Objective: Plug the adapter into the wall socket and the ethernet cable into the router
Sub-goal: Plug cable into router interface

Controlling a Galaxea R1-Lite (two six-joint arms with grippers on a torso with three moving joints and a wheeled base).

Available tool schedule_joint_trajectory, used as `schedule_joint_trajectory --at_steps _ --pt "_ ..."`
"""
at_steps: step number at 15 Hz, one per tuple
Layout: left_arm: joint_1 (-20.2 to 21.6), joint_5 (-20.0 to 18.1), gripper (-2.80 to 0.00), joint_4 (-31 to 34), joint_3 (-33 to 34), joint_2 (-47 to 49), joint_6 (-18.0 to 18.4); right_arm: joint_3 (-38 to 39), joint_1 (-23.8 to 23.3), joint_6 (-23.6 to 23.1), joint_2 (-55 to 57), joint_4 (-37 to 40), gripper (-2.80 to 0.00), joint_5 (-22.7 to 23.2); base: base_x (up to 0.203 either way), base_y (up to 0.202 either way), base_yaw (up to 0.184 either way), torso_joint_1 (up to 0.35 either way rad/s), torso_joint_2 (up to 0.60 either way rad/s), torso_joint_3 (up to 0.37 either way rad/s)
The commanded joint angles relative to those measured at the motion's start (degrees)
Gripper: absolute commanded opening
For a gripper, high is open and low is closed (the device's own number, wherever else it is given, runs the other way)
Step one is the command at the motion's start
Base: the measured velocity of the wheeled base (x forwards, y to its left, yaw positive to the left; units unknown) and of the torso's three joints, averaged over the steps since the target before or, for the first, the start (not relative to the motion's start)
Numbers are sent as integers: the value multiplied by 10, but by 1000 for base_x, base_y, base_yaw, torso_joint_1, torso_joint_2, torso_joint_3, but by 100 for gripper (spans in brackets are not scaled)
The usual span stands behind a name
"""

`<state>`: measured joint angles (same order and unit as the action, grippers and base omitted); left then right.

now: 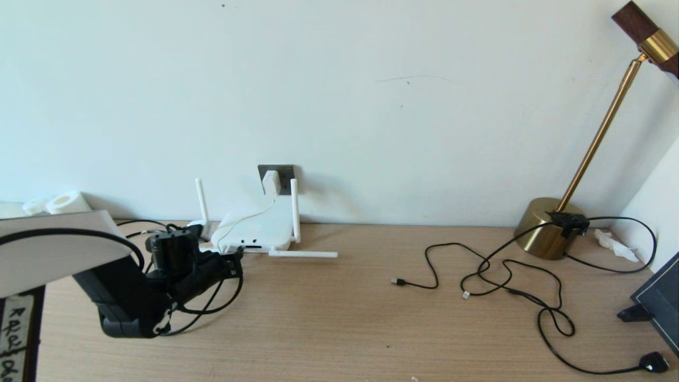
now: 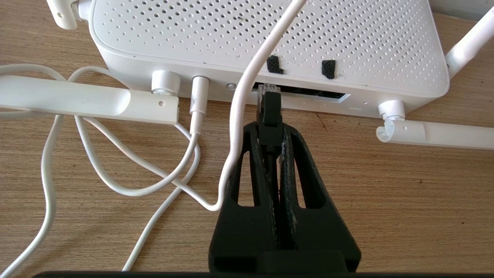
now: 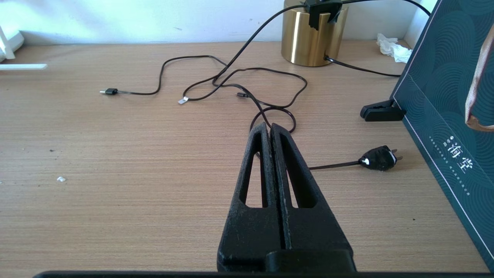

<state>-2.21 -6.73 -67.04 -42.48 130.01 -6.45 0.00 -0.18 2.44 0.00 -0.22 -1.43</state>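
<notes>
Jaws of the left gripper (image 2: 270, 127) pinch the ethernet cable (image 2: 271, 112), clear tip at the router (image 2: 270, 42) port slot on the desk (image 2: 386, 193); push straight, level; right gripper (image 3: 270, 129) clenched, empty

Brass lamp (image 1: 546, 228), thin black cables (image 1: 509, 276), black plug (image 1: 653, 362), crumpled tissue (image 1: 615, 245)

obstacles: white cord (image 2: 239, 96), antennas (image 2: 88, 102) flank router (image 2: 270, 42) ports | right: open tabletop (image 1: 339, 318)

Wooden table (image 1: 339, 329) bears router (image 1: 257, 231), brass lamp (image 1: 543, 228), black cables (image 1: 509, 276).
</notes>
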Motion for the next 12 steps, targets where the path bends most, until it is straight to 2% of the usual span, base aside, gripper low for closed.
schedule_joint_trajectory --at_steps 1,12 --pt "-1 0 -280 -3 1 1 -1 0 0 0 0 0 -280 0 0 0 0 0 0 0" --pt "-1 0 -280 -3 -1 1 0 0 0 0 1 0 -280 0 0 0 0 0 0 0"
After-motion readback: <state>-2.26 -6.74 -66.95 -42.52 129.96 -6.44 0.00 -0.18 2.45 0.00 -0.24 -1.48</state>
